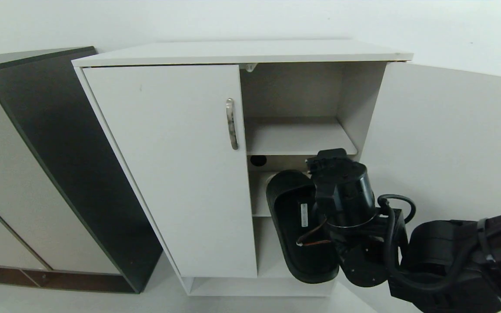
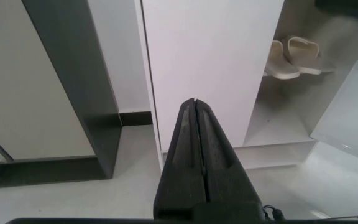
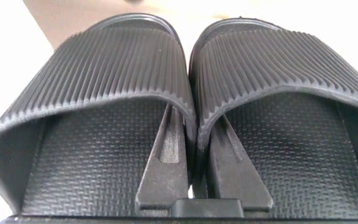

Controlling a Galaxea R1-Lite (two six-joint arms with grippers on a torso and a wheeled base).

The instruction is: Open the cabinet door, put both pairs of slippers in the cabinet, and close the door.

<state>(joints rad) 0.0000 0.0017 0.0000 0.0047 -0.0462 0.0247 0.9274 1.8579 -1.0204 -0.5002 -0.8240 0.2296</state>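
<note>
The white cabinet has its left door shut and its right door swung open. A pair of black ribbed slippers hangs sole-out in front of the open side, level with the lower shelves. My right gripper is shut on the two slippers' inner edges, pinching them together. A pale pair of slippers lies on a lower shelf inside. My left gripper is shut on nothing, low in front of the closed door.
A dark grey cabinet stands to the white one's left, with a gap between them. A metal handle runs down the closed door's edge. The upper shelf is bare. The pale floor lies in front.
</note>
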